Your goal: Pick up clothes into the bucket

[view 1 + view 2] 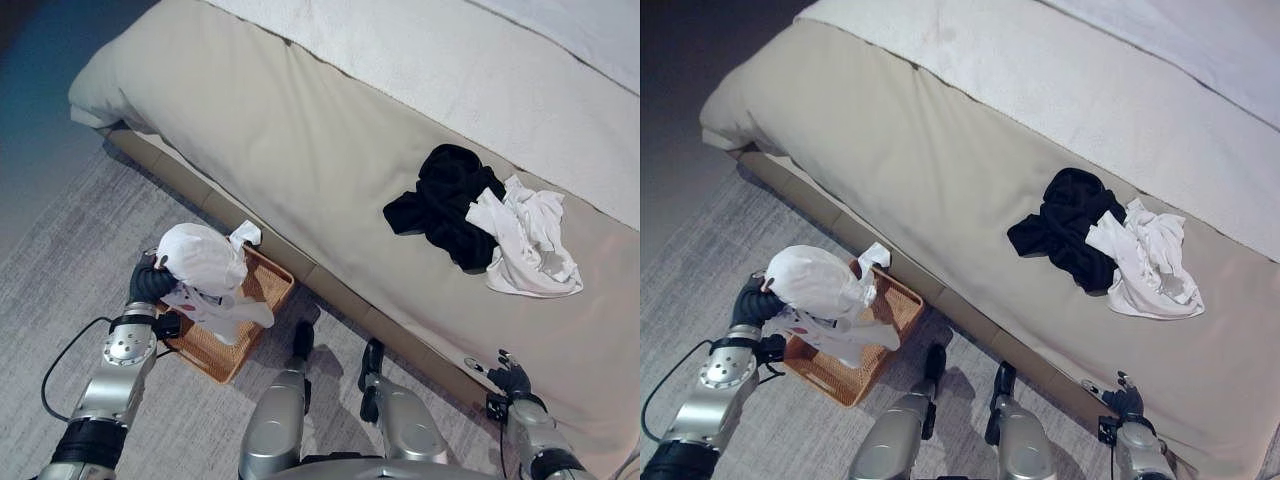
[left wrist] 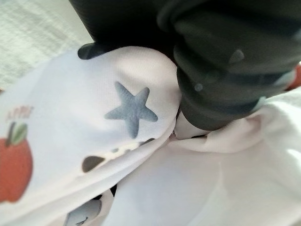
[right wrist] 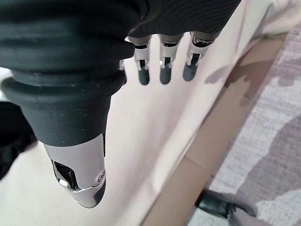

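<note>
Left eye view: left hand [image 1: 150, 283] clenched on white garment [image 1: 205, 262], held over basket [image 1: 262, 297] on floor, near left. Best lowered well inside rim before letting go, sleeves tucked in. Right hand [image 3: 162, 63] relaxed, fingers straight, at bed [image 1: 300, 150] edge. Black garment [image 1: 445, 200] and white shirt [image 1: 525, 245] waiting on bed, far right.

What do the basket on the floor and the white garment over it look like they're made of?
The brown rectangular basket looks woven, likely wicker or rattan, given its ribbed matte weave. The white printed garment in the left robot hand seems soft, smooth fabric: it drapes and folds.
</note>
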### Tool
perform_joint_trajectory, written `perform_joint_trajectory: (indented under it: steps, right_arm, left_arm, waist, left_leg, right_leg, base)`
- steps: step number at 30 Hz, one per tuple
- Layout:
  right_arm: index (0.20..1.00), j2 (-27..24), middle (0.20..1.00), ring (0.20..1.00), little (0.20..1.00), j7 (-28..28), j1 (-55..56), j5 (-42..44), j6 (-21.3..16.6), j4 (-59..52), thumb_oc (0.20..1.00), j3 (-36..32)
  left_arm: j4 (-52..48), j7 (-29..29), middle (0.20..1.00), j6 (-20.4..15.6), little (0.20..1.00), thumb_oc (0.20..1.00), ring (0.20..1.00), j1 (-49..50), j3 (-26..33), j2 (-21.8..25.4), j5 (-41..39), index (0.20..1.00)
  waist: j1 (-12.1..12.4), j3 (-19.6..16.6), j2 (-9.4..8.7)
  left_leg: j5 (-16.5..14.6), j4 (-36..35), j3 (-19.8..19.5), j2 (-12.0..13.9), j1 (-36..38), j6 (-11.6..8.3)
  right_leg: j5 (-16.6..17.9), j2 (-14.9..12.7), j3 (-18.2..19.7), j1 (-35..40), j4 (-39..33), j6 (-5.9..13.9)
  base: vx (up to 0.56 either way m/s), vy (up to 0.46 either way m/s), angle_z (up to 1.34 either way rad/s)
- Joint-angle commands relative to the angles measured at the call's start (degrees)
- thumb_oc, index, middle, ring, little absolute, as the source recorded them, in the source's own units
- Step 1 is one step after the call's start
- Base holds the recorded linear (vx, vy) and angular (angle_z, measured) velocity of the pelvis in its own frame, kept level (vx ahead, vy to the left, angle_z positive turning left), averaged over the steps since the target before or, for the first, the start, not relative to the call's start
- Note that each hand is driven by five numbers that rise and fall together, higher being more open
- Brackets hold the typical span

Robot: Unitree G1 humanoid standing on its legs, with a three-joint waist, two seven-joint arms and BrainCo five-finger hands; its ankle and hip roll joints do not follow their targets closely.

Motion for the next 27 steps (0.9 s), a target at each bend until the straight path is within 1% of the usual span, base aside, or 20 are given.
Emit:
perform_joint_trajectory:
  steps: [1,9,13,15,16,17,19,21,22,23,24,25,27]
  right_arm:
    - [1.000,-2.26,1.000,1.000,1.000,-1.24,-0.15,-0.39,-1.89,-1.18,1.000,2.33]
    - [1.000,-2.34,1.000,1.000,1.000,-2.82,-1.56,-0.94,-2.39,-2.55,1.000,3.58]
    - [1.000,-2.48,1.000,1.000,1.000,-3.88,-2.48,-1.28,-2.60,-3.96,1.000,4.51]
    - [1.000,-2.42,1.000,1.000,1.000,-4.07,-2.70,-1.22,-2.75,-4.04,1.000,4.73]
    - [1.000,-2.36,1.000,1.000,1.000,-4.53,-3.06,-1.18,-2.99,-4.75,1.000,5.43]
    - [1.000,-2.35,1.000,1.000,1.000,-4.53,-3.09,-1.18,-2.99,-4.75,1.000,5.41]
    - [1.000,-2.16,1.000,1.000,1.000,-4.98,-3.23,-0.86,-3.34,-6.26,1.000,6.55]
    - [1.000,-2.05,1.000,1.000,1.000,-5.25,-3.21,-0.65,-3.45,-6.72,1.000,6.73]
    - [1.000,-1.66,1.000,1.000,1.000,-5.53,-2.87,-0.12,-4.09,-7.09,1.000,7.18]
    - [1.000,-1.65,1.000,1.000,1.000,-5.53,-2.89,-0.12,-4.09,-7.09,1.000,7.18]
    - [1.000,-1.09,1.000,1.000,1.000,-6.14,-2.74,0.17,-4.79,-6.97,1.000,7.93]
    - [1.000,-0.97,1.000,1.000,1.000,-6.44,-2.75,0.48,-5.18,-7.11,1.000,8.39]
    - [1.000,-0.81,1.000,1.000,1.000,-6.77,-2.86,1.29,-5.81,-7.03,1.000,9.06]
  left_arm:
    - [1.76,1.58,0.200,-2.14,0.200,0.200,0.200,-2.63,0.78,0.08,4.10,0.200]
    - [10.81,4.55,0.200,-0.39,0.200,0.200,0.200,-5.60,-2.77,-2.36,9.95,0.200]
    - [16.12,8.00,0.200,1.06,0.200,0.200,0.200,-8.83,-4.45,-2.81,13.65,0.200]
    - [17.03,8.82,0.200,1.29,0.200,0.200,0.200,-9.78,-4.90,-2.55,14.50,0.200]
    - [20.06,10.35,0.200,1.91,0.200,0.200,0.200,-11.60,-5.43,-2.08,15.72,0.200]
    - [20.11,10.36,0.200,1.88,0.200,0.200,0.200,-11.66,-5.45,-2.08,15.71,0.200]
    - [23.85,13.21,0.200,2.56,0.200,0.200,0.200,-13.84,-4.99,-1.15,15.82,0.200]
    - [23.94,14.37,0.200,2.51,0.200,0.200,0.200,-14.26,-4.71,-0.85,15.58,0.200]
    - [23.79,17.01,0.200,1.91,0.200,0.200,0.200,-14.60,-3.05,0.02,14.78,0.200]
    - [23.79,17.01,0.200,1.90,0.200,0.200,0.200,-14.62,-3.05,0.03,14.77,0.200]
    - [25.66,19.77,0.200,1.45,0.200,0.200,0.200,-15.36,-1.92,0.43,13.82,0.200]
    - [26.67,21.04,0.200,1.33,0.200,0.200,0.200,-15.78,-1.43,1.22,13.59,0.200]
    - [27.87,21.86,0.200,1.59,0.200,0.200,0.200,-16.57,-1.54,2.79,13.72,0.200]
  waist:
    - [0.07,-0.70,-1.82]
    - [-0.94,1.57,-3.02]
    - [-1.55,2.93,-3.76]
    - [-1.63,3.38,-3.94]
    - [-2.00,4.16,-4.55]
    - [-1.97,4.16,-4.55]
    - [-2.65,4.16,-5.65]
    - [-2.75,4.16,-5.97]
    - [-2.91,4.16,-6.75]
    - [-2.90,4.16,-6.76]
    - [-2.97,4.16,-7.47]
    - [-3.13,4.16,-7.93]
    - [-3.36,4.16,-8.56]
  left_leg:
    - [-1.68,3.29,-0.86,-0.37,-1.75,0.64]
    - [-1.59,3.13,0.21,0.36,-3.48,0.59]
    - [-1.40,3.68,0.50,0.48,-5.58,0.58]
    - [-1.42,4.02,0.62,0.45,-6.27,0.61]
    - [-1.48,4.91,0.97,0.44,-7.92,0.71]
    - [-1.50,4.96,0.99,0.43,-7.98,0.71]
    - [-1.73,6.67,1.53,0.59,-11.66,0.80]
    - [-1.87,7.41,1.63,0.66,-13.00,0.78]
    - [-2.09,8.90,1.80,0.70,-15.77,0.72]
    - [-2.11,8.95,1.81,0.70,-15.81,0.72]
    - [-2.31,9.75,1.82,0.79,-17.56,0.63]
    - [-2.58,10.64,1.98,0.86,-18.77,0.55]
    - [-2.81,11.61,1.83,0.94,-20.83,0.43]
  right_leg:
    - [-0.57,-4.96,-0.12,-3.56,7.04,2.08]
    - [-0.26,-4.72,1.00,-5.95,6.93,2.21]
    - [-0.22,-4.61,1.52,-8.22,7.61,2.17]
    - [-0.25,-4.55,1.66,-8.93,7.91,2.16]
    - [-0.14,-4.42,2.05,-10.69,8.56,2.14]
    - [-0.15,-4.43,2.08,-10.76,8.61,2.14]
    - [0.43,-4.07,2.73,-14.12,9.05,2.14]
    - [0.63,-4.01,3.00,-15.30,9.11,2.18]
    - [1.08,-3.79,3.34,-17.42,9.07,2.22]
    - [1.08,-3.79,3.36,-17.46,9.10,2.22]
    - [1.45,-3.60,3.46,-18.83,8.85,2.28]
    - [1.61,-3.61,3.55,-19.48,8.62,2.31]
    - [1.98,-3.42,3.76,-21.12,8.47,2.37]
  base:
    - [0.00,0.000,0.00]
    - [-0.01,0.024,-0.02]
    - [-0.03,0.018,-0.03]
    - [-0.02,0.014,0.00]
    - [-0.03,0.020,-0.01]
    - [-0.04,0.033,-0.08]
    - [-0.02,0.014,-0.15]
    - [-0.02,0.004,-0.13]
    - [-0.02,0.004,-0.12]
    - [-0.01,-0.014,-0.08]
    - [0.00,-0.026,-0.03]
    - [0.01,-0.030,-0.03]
    - [0.00,-0.008,-0.05]
